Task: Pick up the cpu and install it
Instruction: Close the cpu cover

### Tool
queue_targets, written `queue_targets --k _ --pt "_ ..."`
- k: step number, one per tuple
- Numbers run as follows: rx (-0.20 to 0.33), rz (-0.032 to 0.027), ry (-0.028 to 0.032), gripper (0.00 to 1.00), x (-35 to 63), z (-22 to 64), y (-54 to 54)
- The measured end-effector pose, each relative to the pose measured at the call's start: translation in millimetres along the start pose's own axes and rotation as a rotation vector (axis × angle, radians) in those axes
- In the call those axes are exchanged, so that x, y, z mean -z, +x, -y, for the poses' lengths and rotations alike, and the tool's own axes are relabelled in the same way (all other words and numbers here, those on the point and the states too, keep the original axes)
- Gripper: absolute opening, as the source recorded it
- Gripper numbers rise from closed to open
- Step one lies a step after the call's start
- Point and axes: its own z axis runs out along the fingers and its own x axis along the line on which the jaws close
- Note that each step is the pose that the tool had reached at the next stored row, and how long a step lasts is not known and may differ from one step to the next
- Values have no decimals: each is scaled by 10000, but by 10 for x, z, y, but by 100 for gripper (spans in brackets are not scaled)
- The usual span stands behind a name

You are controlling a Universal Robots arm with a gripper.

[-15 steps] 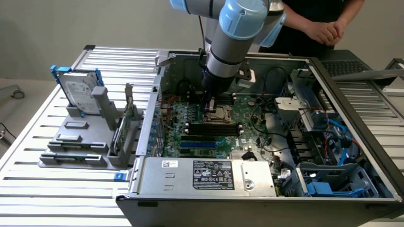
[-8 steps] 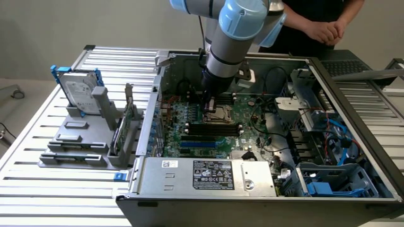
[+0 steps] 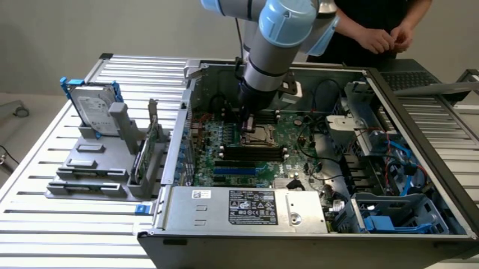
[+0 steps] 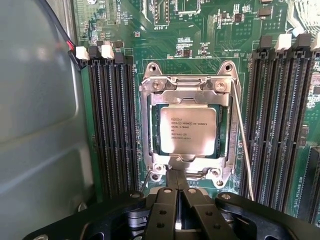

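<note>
Slatted metal table (image 3: 45, 224) and its two loads.
The table carried an open computer case (image 3: 299, 249) directly beneath and around the gripper (image 3: 249, 120). A grey parts rack (image 3: 90, 168) stood well apart from the gripper toward the exterior view's left, just beside the case's outer wall.

Silver-grey cpu (image 4: 188, 131) with tiny dark print, shiny metal socket frame (image 4: 187, 85), green board (image 4: 200, 45), black slots (image 4: 112, 125), grey arm (image 3: 268, 53) with pale-blue joints.

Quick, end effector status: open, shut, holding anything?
End effector: shut, fingers pressed together, nothing held; its tip is at the edge of the socket, where the cpu lies seated.
</note>
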Motion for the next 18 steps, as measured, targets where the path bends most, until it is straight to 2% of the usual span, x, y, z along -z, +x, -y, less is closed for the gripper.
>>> queue_targets --k 4,13,18 --pt "-21 -63 78 11 2 29 0" --pt "-50 -292 267 11 49 129 9" --pt "-45 -421 330 11 109 200 19"
